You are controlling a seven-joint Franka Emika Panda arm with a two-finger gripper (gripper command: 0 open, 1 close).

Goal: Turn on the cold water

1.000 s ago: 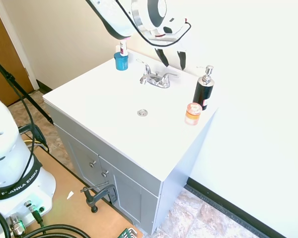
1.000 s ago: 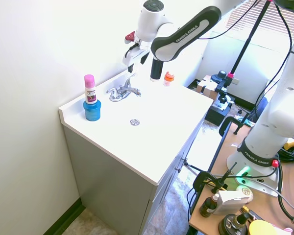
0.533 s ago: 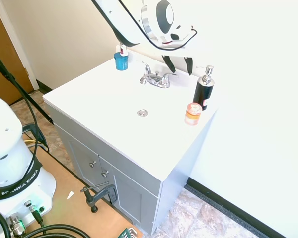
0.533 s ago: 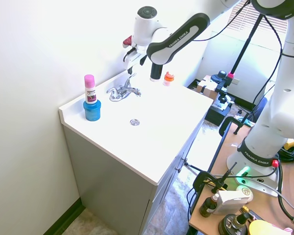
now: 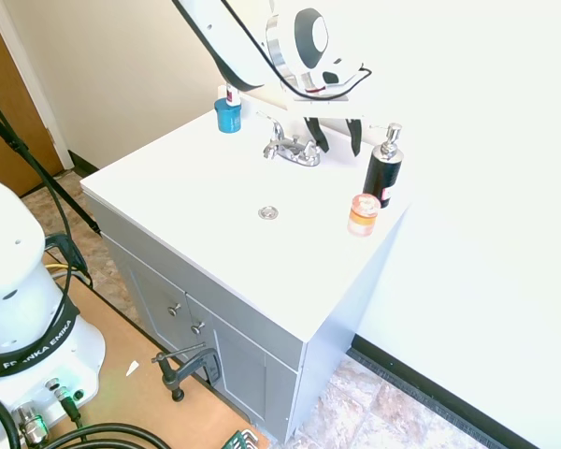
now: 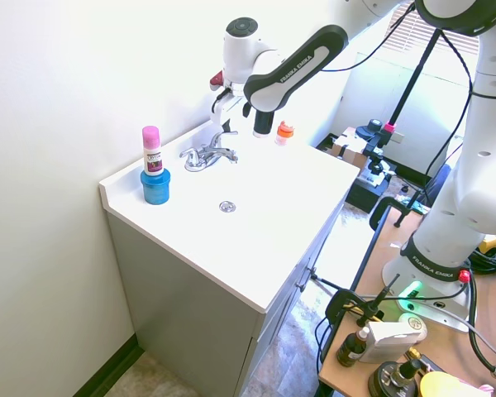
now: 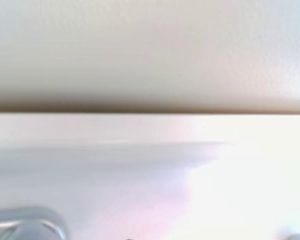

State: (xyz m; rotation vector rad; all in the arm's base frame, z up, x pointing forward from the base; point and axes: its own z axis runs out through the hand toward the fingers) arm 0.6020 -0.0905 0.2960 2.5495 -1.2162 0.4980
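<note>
Since no water shows at the spout or around the drain [image 5: 268, 213], I judge the task barely begun: the approach looks nearly made, but the turn itself is all left to do. From biggest down, I have the white counter [image 5: 187, 201] with its sunken basin, and the arm reaching over its back edge from above. My pincer [image 5: 335, 137] hangs with its two dark fingers spread apart and nothing between them, just above and slightly behind the chrome faucet [image 5: 292, 149]. The cold lever [image 5: 320, 145] is the slim handle on the right of the short spout, pointing toward the black pump bottle [image 5: 384, 168]; the fingers look close to it, though I cannot tell whether either one touches it. Near the bottle stands a small orange-capped jar [image 5: 363, 214], and at the far corner a blue cup [image 6: 155, 186] carries a pink-topped stick. My wrist camera gives only blurred wall and backsplash, with a sliver of chrome at its lower edge.
</note>
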